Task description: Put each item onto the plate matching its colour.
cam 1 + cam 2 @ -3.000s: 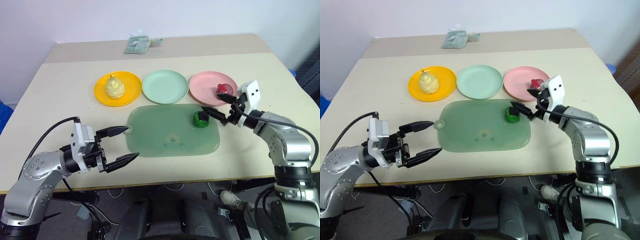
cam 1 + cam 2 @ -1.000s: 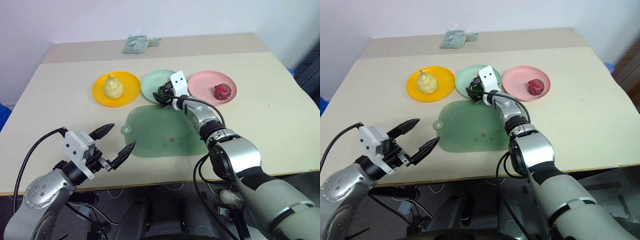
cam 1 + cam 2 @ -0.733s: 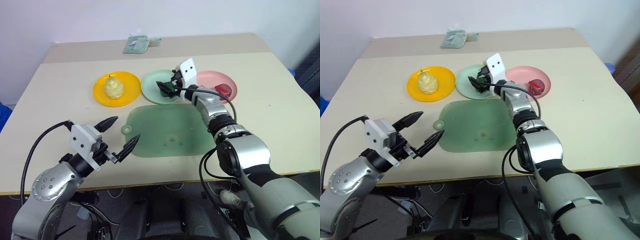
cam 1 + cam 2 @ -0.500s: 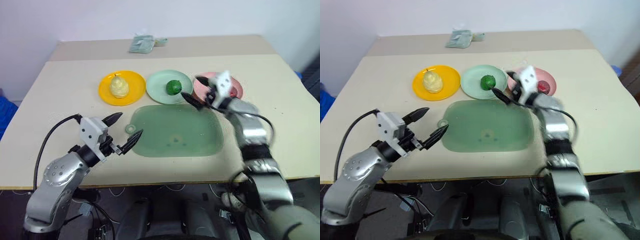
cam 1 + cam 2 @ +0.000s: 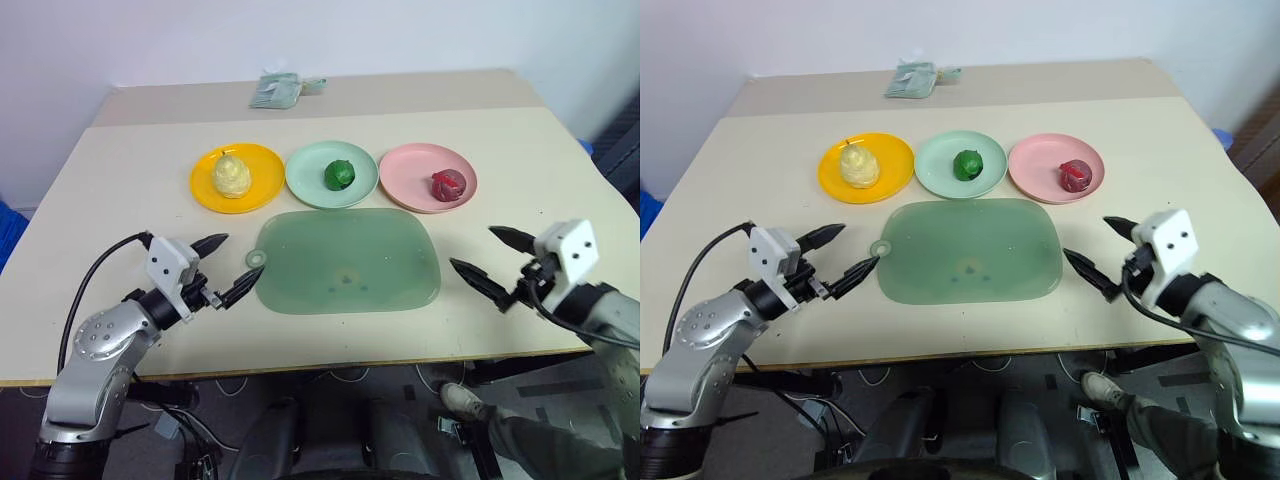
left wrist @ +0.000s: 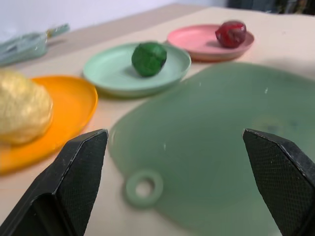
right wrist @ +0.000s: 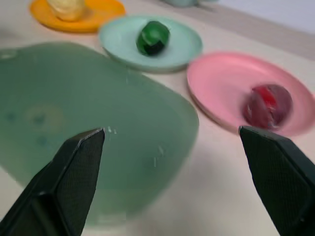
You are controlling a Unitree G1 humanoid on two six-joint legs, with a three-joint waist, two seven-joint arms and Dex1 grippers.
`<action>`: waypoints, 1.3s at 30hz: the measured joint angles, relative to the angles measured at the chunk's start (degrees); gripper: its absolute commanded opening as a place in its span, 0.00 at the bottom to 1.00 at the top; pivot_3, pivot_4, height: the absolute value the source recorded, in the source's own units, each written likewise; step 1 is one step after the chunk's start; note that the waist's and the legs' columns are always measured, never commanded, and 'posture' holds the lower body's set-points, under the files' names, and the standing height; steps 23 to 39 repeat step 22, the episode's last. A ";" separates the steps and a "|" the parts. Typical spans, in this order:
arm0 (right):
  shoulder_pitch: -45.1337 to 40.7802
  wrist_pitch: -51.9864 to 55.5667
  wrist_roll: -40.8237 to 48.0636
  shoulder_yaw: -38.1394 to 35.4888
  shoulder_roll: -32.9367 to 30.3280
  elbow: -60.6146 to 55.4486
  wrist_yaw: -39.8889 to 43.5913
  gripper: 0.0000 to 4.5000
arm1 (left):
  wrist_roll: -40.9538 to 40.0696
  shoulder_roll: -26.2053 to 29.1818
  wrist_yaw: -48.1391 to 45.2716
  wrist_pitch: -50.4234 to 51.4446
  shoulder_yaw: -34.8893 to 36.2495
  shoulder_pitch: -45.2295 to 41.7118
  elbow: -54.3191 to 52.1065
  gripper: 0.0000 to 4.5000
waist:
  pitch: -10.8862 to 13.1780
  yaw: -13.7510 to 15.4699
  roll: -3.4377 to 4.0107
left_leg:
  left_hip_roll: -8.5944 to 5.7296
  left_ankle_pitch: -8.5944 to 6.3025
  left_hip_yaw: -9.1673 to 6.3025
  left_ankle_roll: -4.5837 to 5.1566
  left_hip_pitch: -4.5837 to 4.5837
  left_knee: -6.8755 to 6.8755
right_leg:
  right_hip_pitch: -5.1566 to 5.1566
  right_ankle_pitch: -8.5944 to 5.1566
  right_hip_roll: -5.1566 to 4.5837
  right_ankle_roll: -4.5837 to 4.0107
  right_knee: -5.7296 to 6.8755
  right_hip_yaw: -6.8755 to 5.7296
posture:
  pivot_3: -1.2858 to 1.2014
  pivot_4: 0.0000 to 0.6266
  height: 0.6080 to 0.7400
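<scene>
arms: we see silver-grey metal shells | wrists: white box-shaped camera housings | grippers: left gripper (image 5: 224,269) and right gripper (image 5: 491,263), two pointed black fingers each | cables: black, looping behind each hand

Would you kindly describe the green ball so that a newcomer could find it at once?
Find the big green mat on the table; behind it stand three plates in a row. The green ball lies on the middle, mint plate. Its neighbours are a yellow pear and a red ball.
</scene>
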 measured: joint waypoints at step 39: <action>3.71 1.14 11.97 -5.30 -0.77 2.66 0.20 0.99 | -2.06 0.90 1.13 4.60 3.87 2.77 -8.12 1.00 | -0.04 0.89 -0.07 | 0.02 0.00 0.00 0.01 0.01 0.05 | 0.07 -0.10 -0.02 -0.16 -0.05 -0.03 | 0.52 0.24 1.00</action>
